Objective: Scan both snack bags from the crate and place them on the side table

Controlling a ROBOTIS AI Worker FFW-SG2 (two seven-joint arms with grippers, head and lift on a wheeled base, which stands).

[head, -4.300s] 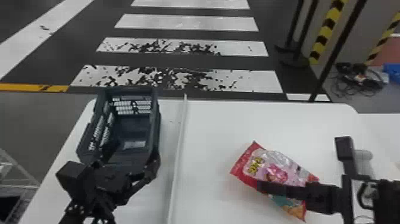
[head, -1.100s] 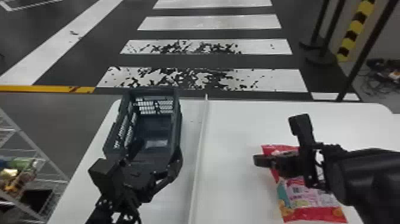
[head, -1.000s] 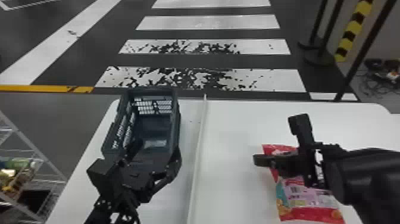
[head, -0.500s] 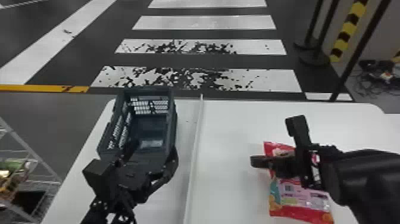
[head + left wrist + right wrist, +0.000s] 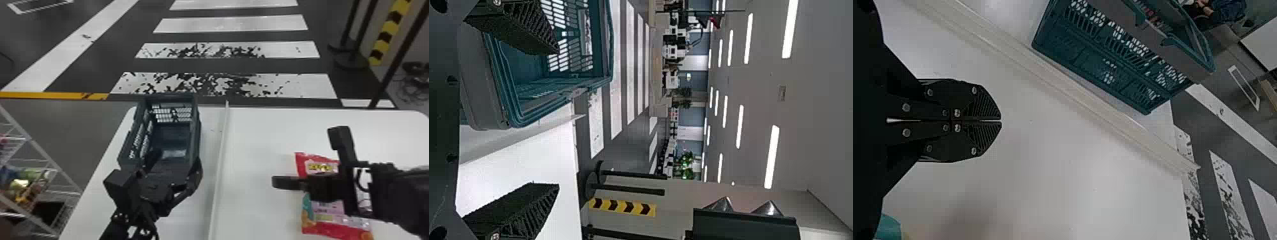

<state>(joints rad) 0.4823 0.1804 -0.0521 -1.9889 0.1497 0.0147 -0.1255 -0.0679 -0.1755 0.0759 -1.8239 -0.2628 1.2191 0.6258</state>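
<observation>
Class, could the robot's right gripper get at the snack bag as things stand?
Probably yes. The right gripper is close to the snack bag, on the same side of the white strip, and nothing seems to lie between. Its fingers are shut, though, so they would likely need to open first.

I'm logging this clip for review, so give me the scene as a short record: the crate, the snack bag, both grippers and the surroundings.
crate: on the table, left of the long white strip; crate upright, open at the top
snack bag: one, mostly red, lying right of the strip, partly hidden by the right arm
left gripper: at the crate's near end, open, nothing between its fingers
right gripper: above the table's right part, shut, holding nothing
surroundings: wire rack left of the table
</observation>
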